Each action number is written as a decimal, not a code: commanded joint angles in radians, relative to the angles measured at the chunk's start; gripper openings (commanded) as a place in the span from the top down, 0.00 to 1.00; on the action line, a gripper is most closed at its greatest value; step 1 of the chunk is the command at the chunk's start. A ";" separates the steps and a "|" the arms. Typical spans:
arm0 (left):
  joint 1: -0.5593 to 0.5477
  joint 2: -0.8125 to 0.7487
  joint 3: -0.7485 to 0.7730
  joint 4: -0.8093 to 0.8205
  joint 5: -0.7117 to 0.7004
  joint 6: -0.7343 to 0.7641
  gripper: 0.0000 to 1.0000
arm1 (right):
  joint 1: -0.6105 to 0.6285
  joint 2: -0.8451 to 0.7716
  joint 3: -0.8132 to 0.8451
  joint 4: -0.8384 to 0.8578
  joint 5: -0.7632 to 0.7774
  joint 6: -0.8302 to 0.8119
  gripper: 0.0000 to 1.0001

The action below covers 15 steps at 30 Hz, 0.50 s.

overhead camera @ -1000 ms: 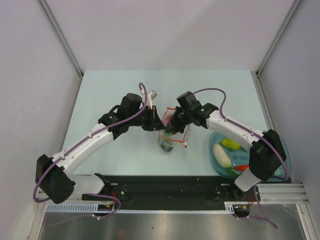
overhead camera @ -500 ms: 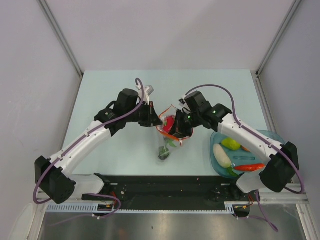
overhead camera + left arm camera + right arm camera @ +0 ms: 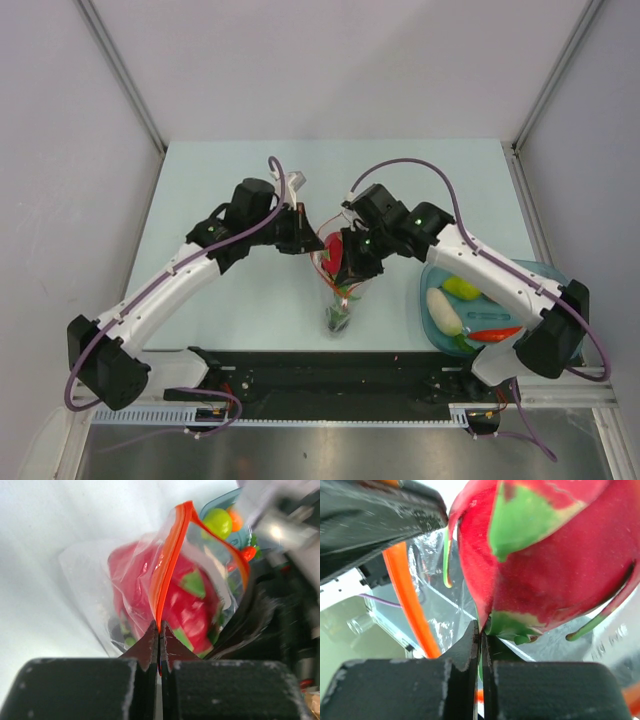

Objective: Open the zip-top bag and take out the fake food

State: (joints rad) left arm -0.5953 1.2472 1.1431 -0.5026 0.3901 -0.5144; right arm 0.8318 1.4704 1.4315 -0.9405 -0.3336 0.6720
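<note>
Near right: tray point(image 3: 425, 292) holds radish point(image 3: 443, 311), green fruit point(image 3: 461, 288) and carrot point(image 3: 497, 334). These count as out. The right arm hides part of the tray, so nothing more is logged there.

Near centre: bag point(image 3: 338, 300) hangs mouth-up between the two hands, left of the tray. Dark-green piece point(image 3: 337, 318) sits at its bottom. Cannot tell whether the bottom touches the worktop point(image 3: 220, 180).

Farther: right hand point(image 3: 480, 630) reaches into the open mouth from the right. It is clenched on the lower edge of the dragon fruit point(image 3: 555, 555), apparently at a green leaf. Cannot tell if bag film is pinched along with it. The fruit sits at mouth level, between the spread lips of the zip strip point(image 3: 167, 565).

Farther left: left hand point(image 3: 159, 635) is clenched on the zip strip at one end and holds the bag up.

Step in hand, as judged: draw the dragon fruit clear of the mouth.
- Left hand acts as a fixed anchor and keeps the mouth spread.
- Right hand pulls slowly, straight out along the mouth, so the wide fruit does not snag the strip.
- The leaf grip is thin and may slip.
- If the bag rises with the fruit, film is caught: stop and regrip.
- Then carry the fruit right to the tray.

The dark-green piece remains after that.
</note>
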 commanded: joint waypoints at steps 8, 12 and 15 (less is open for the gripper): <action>0.005 -0.118 -0.152 0.079 0.061 -0.090 1.00 | -0.233 -0.165 -0.207 0.403 -0.212 0.309 1.00; 0.000 -0.121 -0.166 0.101 0.059 -0.111 1.00 | -0.206 -0.147 -0.229 0.558 -0.288 0.458 1.00; 0.000 -0.109 -0.158 0.116 0.066 -0.115 1.00 | -0.169 -0.125 -0.206 0.595 -0.309 0.466 1.00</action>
State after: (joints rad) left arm -0.5934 1.1557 0.9775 -0.4435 0.4244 -0.5991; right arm 0.6174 1.3460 1.1797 -0.5728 -0.5323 1.0298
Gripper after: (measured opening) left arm 0.005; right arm 0.010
